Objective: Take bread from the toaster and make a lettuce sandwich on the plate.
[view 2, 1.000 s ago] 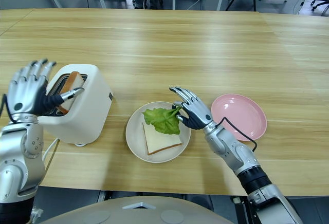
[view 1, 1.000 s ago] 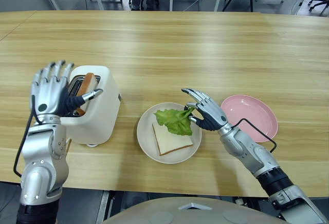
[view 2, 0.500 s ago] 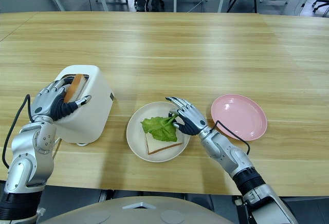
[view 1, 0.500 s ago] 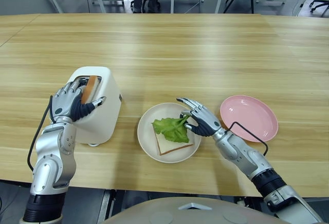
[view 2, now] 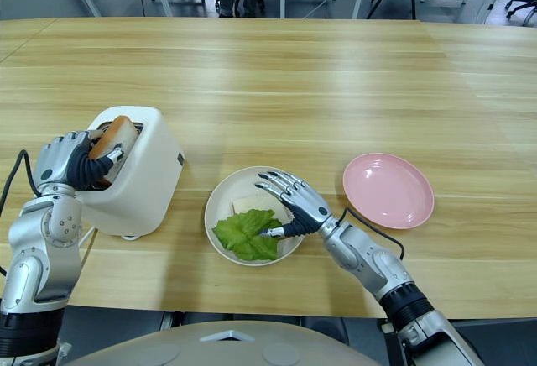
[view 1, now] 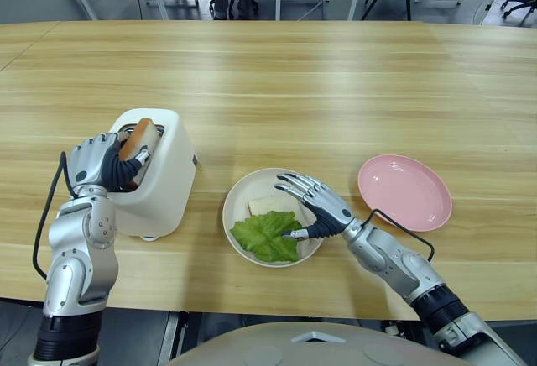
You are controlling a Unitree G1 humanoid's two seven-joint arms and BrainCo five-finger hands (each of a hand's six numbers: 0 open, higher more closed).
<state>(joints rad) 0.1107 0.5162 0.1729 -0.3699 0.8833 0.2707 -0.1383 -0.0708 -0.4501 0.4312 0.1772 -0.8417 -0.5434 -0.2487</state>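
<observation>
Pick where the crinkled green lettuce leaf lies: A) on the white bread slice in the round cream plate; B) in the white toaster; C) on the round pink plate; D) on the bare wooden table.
A: the green lettuce leaf lies over the white bread slice in the round cream plate, beside the right hand.

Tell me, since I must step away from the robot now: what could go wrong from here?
The lettuce lies near the plate's front rim, partly off the bread; the right hand, touching it, could drag it off when lifting.
The left hand grips the toaster slice; a skewed pull might jam it or shift the toaster.
</observation>
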